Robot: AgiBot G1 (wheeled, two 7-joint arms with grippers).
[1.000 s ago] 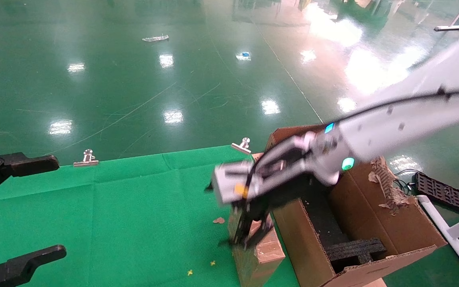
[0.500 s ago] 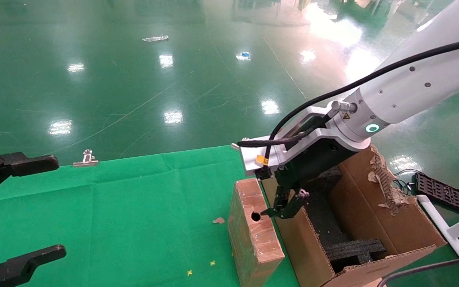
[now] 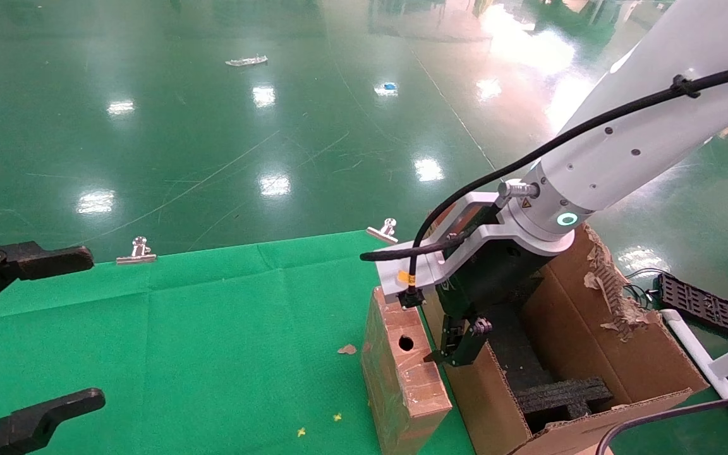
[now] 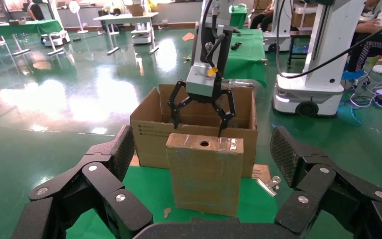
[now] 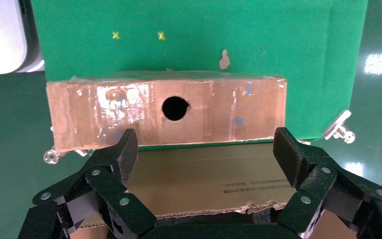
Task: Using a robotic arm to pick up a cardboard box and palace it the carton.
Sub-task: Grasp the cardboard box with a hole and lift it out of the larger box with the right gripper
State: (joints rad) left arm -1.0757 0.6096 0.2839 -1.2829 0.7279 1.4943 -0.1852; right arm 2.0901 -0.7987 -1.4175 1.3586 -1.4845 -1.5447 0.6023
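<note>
The left gripper [image 3: 19, 328] hangs parked at the far left over the green cloth [image 3: 181, 341], its fingers [image 4: 104, 164] spread wide and holding nothing. The box [image 3: 402, 373] stands on edge just left of the right gripper [image 3: 459, 344], narrow holed side up, long axis running toward and away from the robot. That gripper's fingers [image 5: 119, 159] are spread and empty, poised above the near wall of the carton [image 3: 623, 354], beside the box.

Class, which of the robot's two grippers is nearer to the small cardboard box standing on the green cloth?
The right gripper, open, hangs beside the cardboard box by the carton. The left gripper, open, sits far across the cloth.
</note>
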